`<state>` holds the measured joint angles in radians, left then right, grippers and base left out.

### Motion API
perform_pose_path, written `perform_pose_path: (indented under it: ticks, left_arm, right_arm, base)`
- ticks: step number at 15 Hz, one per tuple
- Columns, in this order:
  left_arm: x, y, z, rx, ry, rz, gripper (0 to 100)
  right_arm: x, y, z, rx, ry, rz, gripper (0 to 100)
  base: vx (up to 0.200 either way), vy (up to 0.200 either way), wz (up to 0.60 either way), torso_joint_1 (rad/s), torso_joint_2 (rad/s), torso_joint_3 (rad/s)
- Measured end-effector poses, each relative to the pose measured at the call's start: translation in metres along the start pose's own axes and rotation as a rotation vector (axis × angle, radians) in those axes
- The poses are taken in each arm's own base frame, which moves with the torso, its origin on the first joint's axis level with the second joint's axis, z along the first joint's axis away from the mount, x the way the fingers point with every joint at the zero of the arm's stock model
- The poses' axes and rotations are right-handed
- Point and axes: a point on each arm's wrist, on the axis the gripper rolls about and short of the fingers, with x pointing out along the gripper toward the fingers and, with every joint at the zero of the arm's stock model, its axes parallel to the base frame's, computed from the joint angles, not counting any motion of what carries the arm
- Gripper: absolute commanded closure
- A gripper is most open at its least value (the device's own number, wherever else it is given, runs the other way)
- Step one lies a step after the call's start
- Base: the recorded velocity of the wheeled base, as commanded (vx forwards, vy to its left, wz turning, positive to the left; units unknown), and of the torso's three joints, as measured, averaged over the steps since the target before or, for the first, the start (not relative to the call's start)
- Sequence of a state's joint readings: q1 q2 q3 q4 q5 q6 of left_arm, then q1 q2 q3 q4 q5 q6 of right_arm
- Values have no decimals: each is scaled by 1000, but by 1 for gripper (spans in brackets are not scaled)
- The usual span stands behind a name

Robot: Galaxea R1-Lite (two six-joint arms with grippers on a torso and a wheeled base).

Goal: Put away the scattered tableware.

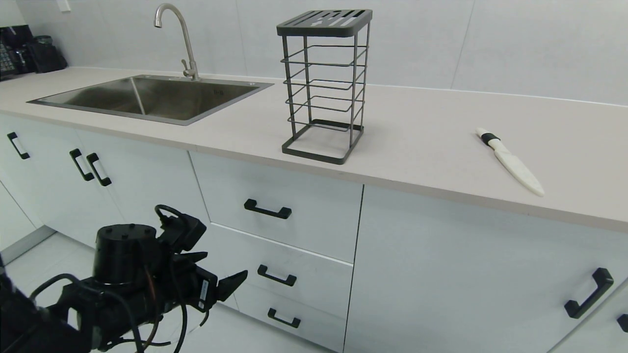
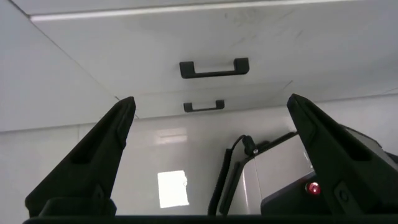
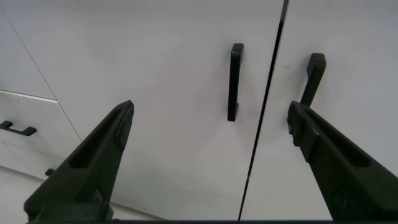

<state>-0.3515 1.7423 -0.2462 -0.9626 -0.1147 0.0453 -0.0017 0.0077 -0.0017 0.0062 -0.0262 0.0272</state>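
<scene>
A white knife (image 1: 510, 161) with a black band on its handle lies flat on the beige counter at the right. A dark wire knife rack (image 1: 324, 83) with a slotted top stands upright mid-counter, with nothing in it. My left gripper (image 1: 223, 279) hangs low in front of the drawers, well below the counter; its fingers (image 2: 93, 155) are spread wide with nothing between them. My right gripper (image 3: 211, 124) is open too, its fingers (image 3: 93, 162) facing white cabinet doors with nothing held.
A steel sink (image 1: 152, 95) with a curved tap (image 1: 181, 37) sits at the counter's left. White drawers with black handles (image 1: 267, 210) lie under the counter. Dark appliances (image 1: 29, 54) stand at the far left. The counter between rack and knife is bare.
</scene>
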Motion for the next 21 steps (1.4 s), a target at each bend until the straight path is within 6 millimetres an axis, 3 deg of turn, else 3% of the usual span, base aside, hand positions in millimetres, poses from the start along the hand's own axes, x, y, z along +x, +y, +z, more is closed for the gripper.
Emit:
perform_pose_path:
  ticks: [7, 21]
  left_arm:
    - [-63, -6, 0, 3, -146, 12, 0]
    - [-167, -12, -35, -19, -409, 143, 0]
  right_arm:
    - [0, 0, 0, 0, 0, 0, 0]
    - [0, 0, 0, 0, 0, 0, 0]
  base:
    - [0, 0, 0, 0, 0, 0]
    - [0, 0, 0, 0, 0, 0]
